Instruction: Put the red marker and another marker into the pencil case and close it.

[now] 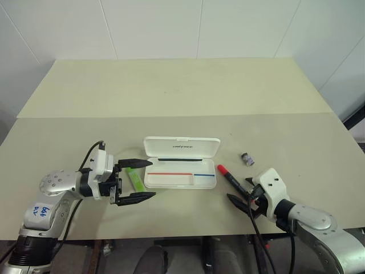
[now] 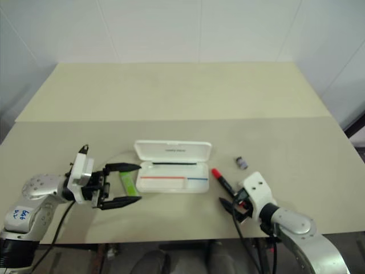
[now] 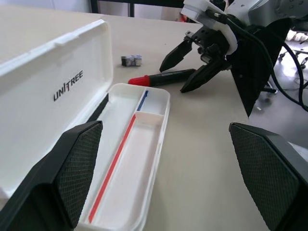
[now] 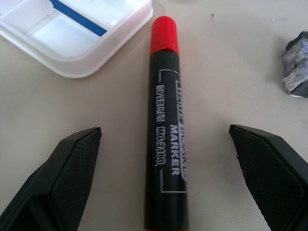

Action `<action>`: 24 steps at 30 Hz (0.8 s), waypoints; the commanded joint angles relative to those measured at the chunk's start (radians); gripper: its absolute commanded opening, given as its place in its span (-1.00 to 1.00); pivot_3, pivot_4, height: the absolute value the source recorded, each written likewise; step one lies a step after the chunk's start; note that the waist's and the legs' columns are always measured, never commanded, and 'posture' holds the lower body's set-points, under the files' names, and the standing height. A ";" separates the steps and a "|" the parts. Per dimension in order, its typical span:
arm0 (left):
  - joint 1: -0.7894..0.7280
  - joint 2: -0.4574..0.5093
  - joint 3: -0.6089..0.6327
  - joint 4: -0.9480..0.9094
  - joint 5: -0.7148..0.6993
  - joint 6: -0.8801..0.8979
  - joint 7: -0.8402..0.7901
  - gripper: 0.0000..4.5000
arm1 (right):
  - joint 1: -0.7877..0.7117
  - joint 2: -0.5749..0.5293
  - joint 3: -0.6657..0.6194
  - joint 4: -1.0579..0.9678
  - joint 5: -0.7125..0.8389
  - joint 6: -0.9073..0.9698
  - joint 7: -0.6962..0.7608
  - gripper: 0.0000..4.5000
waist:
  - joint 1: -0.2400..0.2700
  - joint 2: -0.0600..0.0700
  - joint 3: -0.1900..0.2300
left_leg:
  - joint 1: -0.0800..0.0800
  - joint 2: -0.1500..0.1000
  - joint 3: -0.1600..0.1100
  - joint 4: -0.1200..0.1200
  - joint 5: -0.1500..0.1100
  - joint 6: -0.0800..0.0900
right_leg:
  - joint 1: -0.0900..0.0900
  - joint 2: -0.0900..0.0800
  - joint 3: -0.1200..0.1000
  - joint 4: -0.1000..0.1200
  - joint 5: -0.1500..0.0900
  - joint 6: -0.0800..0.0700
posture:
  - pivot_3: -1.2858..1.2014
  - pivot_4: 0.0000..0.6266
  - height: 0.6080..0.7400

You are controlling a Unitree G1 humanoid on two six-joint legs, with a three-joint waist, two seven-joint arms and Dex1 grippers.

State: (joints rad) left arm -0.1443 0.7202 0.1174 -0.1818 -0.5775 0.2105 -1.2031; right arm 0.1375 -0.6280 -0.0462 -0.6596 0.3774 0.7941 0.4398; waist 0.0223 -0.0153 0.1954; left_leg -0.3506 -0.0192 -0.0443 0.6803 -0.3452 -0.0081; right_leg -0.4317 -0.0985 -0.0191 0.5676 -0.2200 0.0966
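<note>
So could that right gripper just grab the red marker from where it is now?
Probably yes. The right gripper stands open with the red marker lying flat between its fingers, nothing on top. The open pencil case and a small grey object lie to either side, clear of the marker.

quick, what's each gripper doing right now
Left gripper: open, holding nothing, beside the green highlighter.
Right gripper: open, holding nothing, jaws either side of the red marker.

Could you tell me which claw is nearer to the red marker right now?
Right. The right claw is open astride the red marker, while the left claw hangs open beyond the pencil case.
</note>
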 commanded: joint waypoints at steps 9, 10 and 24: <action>-0.026 0.039 0.071 -0.011 -0.071 0.043 -0.038 1.00 | -0.009 0.012 0.018 0.004 -0.022 0.082 -0.041 0.47 | 0.000 -0.001 -0.001 | 0.000 0.000 0.000 0.000 0.000 0.000 | 0.001 0.000 0.000 0.000 0.000 0.000 | 0.03 -0.52 1.00; -0.025 0.043 0.085 -0.011 -0.083 0.050 -0.043 1.00 | -0.010 0.013 0.017 0.002 -0.018 0.082 -0.037 0.32 | 0.000 -0.002 -0.001 | 0.000 0.001 0.000 0.000 0.000 0.000 | 0.001 0.000 0.000 0.000 0.000 0.000 | 0.03 -0.52 1.00; -0.020 0.112 0.145 0.067 -0.084 0.054 -0.128 1.00 | -0.039 0.014 0.016 0.010 -0.002 0.070 -0.010 -0.73 | 0.000 -0.002 -0.001 | 0.002 0.001 0.000 0.000 0.000 0.000 | 0.001 0.000 0.000 -0.001 0.001 -0.001 | 0.03 -0.52 1.00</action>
State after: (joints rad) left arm -0.1527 0.8116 0.2271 -0.1186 -0.6419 0.2720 -1.3138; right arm 0.0941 -0.6145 -0.0225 -0.6660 0.3852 0.8615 0.4328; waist 0.0218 -0.0177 0.1939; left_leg -0.3491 -0.0180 -0.0447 0.6805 -0.3454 -0.0082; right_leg -0.4305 -0.0982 -0.0189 0.5665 -0.2189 0.0955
